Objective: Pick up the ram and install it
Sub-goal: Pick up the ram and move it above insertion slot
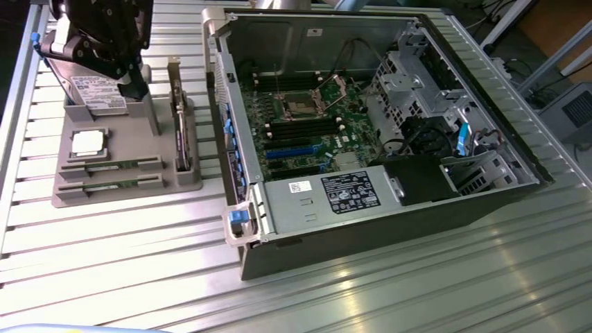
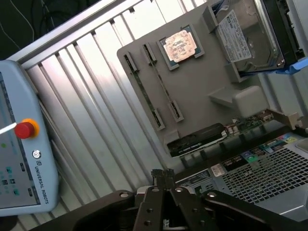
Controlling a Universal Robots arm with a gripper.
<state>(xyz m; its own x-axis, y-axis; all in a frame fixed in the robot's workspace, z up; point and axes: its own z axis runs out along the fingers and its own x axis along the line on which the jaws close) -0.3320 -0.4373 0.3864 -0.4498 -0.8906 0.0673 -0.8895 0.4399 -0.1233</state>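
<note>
Two ram sticks, thin green boards, lie side by side in slots at the front of a grey holder tray (image 1: 69, 198): one ram stick (image 1: 111, 166) and the other (image 1: 109, 185). In the wrist view the same ram sticks (image 2: 143, 91) (image 2: 163, 84) run lengthwise on the tray (image 2: 202, 91). My black gripper (image 1: 138, 90) hangs above the tray's far end, near the hard drive, well away from the sticks. Its fingertips (image 2: 163, 174) are pressed together with nothing between them.
The tray also holds a silver processor chip (image 1: 88, 142), a hard drive with a white label (image 1: 93, 90) and an upright card (image 1: 180, 125). An open computer case (image 1: 370, 132) with its motherboard (image 1: 310, 132) lies at the exterior view's right. A teach pendant (image 2: 19, 144) lies beside the tray.
</note>
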